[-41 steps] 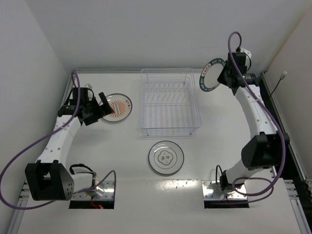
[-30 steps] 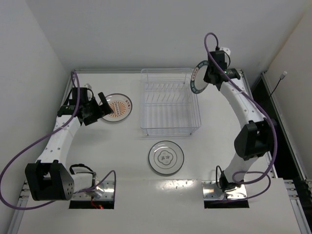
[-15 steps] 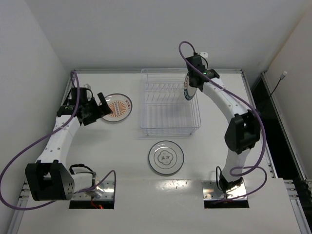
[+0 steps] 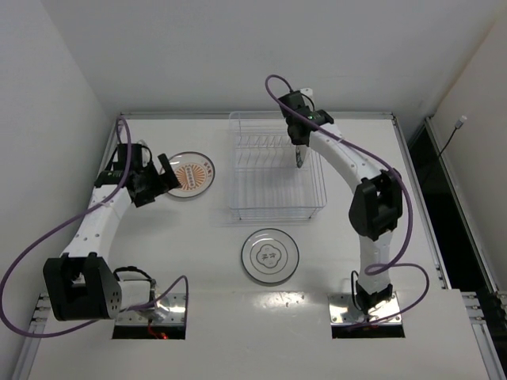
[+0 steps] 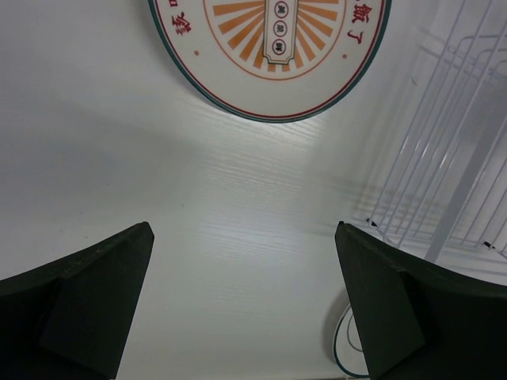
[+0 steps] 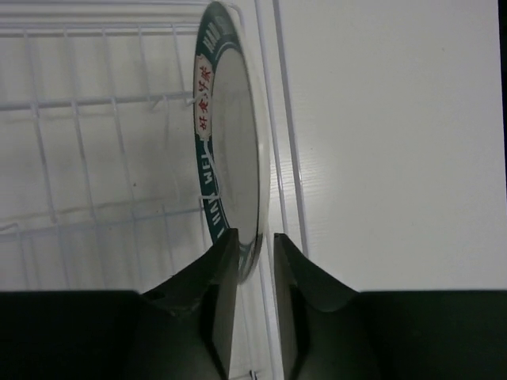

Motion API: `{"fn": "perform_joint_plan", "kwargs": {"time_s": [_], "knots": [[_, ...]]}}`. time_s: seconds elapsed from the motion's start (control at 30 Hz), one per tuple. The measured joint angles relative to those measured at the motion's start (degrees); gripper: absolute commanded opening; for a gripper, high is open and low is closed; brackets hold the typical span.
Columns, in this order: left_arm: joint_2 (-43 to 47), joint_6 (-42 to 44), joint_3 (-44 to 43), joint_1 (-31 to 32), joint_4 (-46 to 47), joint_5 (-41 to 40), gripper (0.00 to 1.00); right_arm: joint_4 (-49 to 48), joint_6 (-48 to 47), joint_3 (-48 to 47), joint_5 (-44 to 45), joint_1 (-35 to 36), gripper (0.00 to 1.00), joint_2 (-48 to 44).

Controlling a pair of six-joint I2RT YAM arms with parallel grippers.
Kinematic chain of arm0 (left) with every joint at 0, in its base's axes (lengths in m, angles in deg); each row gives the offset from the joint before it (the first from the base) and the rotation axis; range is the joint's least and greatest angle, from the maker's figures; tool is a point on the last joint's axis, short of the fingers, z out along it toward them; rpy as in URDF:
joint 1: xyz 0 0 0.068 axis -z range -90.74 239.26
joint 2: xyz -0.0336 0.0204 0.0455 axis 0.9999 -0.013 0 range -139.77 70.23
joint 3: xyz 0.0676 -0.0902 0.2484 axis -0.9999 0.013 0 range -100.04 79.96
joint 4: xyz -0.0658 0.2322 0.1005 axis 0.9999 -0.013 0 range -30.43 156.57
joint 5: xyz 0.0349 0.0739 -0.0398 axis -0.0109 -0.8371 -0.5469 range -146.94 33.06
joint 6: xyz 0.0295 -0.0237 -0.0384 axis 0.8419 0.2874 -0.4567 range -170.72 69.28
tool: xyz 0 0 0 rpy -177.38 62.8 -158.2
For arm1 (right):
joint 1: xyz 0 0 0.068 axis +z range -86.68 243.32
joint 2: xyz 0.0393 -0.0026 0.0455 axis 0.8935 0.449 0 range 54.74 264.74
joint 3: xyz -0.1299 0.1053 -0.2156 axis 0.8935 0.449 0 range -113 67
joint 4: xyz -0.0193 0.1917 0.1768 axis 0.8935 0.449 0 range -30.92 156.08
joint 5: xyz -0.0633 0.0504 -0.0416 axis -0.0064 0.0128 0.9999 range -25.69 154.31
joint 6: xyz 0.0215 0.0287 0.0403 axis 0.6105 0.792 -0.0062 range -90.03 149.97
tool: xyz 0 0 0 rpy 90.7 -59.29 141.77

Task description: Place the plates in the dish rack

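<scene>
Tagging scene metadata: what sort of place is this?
Likely a lab robot cell, not a kitchen: bare white table boxed by plain walls, left arm and right arm bolted at its near edge, a rack and plates as props.

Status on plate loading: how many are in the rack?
Nothing fully done: no plate sits in the dish rack free of a claw. In hand: the dark-rimmed plate stands on edge in it, right claw astride its rim; grip unclear. To do: the orange plate, left claw open near it, and the grey-ring plate, both flat on the table.
</scene>
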Motion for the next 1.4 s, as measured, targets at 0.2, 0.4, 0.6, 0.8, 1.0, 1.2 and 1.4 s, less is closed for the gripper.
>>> {"fn": "perform_joint_plan", "kwargs": {"time_s": [0.2, 0.4, 0.6, 0.8, 1.0, 1.2, 1.4], "knots": [[-4.0, -1.7, 1.0, -2.6, 0.6, -0.9, 0.99, 2.0, -1.2, -3.6, -3.5, -0.2, 0.82, -2.3], [-7.1, -5.2, 7.5, -8.9, 6.3, 2.1, 0.95, 2.5, -2.0, -3.0, -9.6, -0.6, 0.84, -16.1], [-12.1, -12.0, 13.6, -11.9, 17.0, 9.2, 0.89, 0.4, 0.1, 7.9, -15.7, -0.9, 0.84, -33.4], [-19.5, -17.7, 14.1, -12.0, 28.2, 13.0, 0.78, 1.3, 1.7, 18.9, -18.6, -0.9, 0.84, -42.0], [-24.9, -21.7, 11.9, -12.4, 35.1, 15.1, 0.59, 2.4, 2.2, 23.6, -19.2, -0.9, 0.84, -47.8], [-31.3, -22.4, 8.2, -12.6, 38.4, 15.2, 0.27, 2.5, 2.4, 23.9, -19.3, -0.9, 0.84, -51.0], [-34.1, -20.1, 5.1, -12.6, 38.2, 16.1, 0.0, 3.1, 2.4, 24.6, -20.0, -0.9, 0.84, -50.9]]}}
